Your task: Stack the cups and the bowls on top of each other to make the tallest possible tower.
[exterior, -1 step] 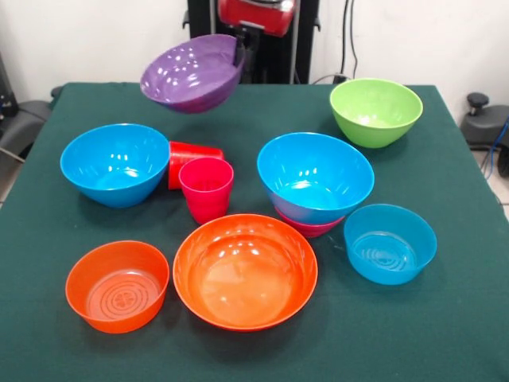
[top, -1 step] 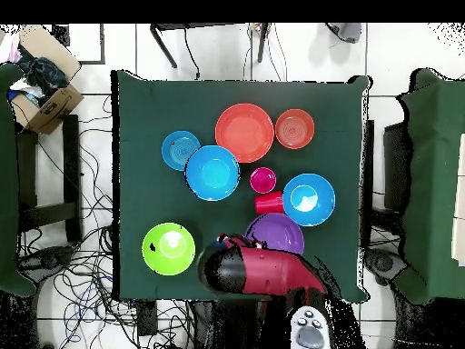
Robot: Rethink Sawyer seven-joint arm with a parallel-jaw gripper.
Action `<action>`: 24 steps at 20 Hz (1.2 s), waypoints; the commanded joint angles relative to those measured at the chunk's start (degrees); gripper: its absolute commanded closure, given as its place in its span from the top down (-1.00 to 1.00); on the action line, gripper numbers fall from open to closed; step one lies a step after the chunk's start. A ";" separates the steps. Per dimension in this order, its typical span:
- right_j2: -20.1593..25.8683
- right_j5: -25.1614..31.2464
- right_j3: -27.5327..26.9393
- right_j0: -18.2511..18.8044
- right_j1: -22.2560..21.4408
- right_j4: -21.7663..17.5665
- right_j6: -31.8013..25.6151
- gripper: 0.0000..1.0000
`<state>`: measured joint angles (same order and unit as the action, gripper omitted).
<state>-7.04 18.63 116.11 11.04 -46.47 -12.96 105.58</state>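
Seven glossy round plastic bowls and one tapered plastic cup surround the pink-magenta cup (exterior, -1 step: pixel 207 189), while the gripper (exterior, -1 step: pixel 241 49) grasps the purple bowl (exterior, -1 step: pixel 191 73) aloft behind it.

Robot lab: floor cables (top, -1 step: pixel 68 273), pedestal arm (top, -1 step: pixel 259 270)

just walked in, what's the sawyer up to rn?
Its hand holds the purple bowl by the rim, tilted and lifted clear above the far side of the table. Little is stacked yet: one large blue bowl sits on a small magenta bowl. The other blue bowl, green bowl, large orange bowl, small orange bowl and light blue bowl sit apart. The pink cup stands upright; the red cup lies on its side behind it.
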 commanded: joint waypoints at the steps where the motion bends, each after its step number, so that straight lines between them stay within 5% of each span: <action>1: 6.54 6.68 -11.55 -4.34 3.78 5.18 7.74 -1.00; 12: -1.69 10.81 -27.27 -15.88 13.70 13.44 16.82 -1.00; 21: -5.83 16.81 -39.44 -18.53 20.61 15.75 19.18 -1.00; 24: -6.38 16.98 -39.13 -18.72 20.47 15.43 19.10 -1.00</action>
<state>-13.87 28.73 85.22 -7.27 -29.63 1.17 115.75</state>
